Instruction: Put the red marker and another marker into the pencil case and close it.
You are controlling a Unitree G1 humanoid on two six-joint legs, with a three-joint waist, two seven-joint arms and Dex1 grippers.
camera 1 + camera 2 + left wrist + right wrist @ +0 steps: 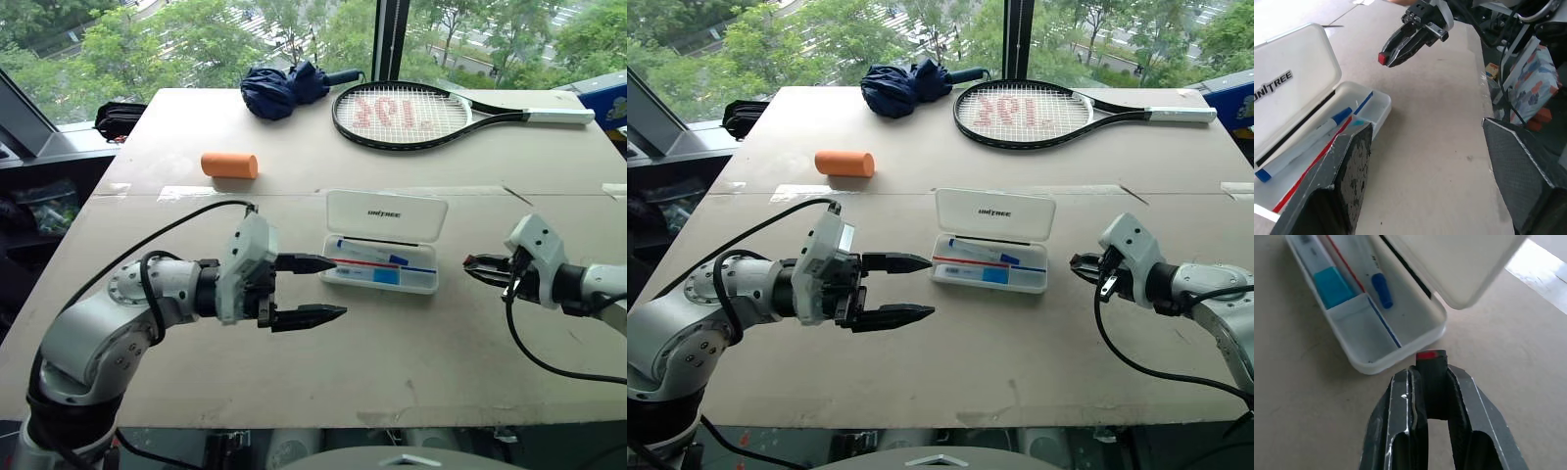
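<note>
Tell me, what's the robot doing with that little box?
The robot is packing a pencil case that lies open on the table, its white lid tipped up. A blue-capped marker already lies inside. The right end effector is clamped on a dark marker with a red end and points it at the case. The left end effector waits open beside the case. The lid isn't closed yet.

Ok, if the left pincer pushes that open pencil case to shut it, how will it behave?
The pencil case will probably slide on the smooth table: it looks like thin, light plastic. Its raised white lid is hinged and unsupported, so it may flop shut or tip the case backward. The shell seems stiff enough to keep its shape.
</note>
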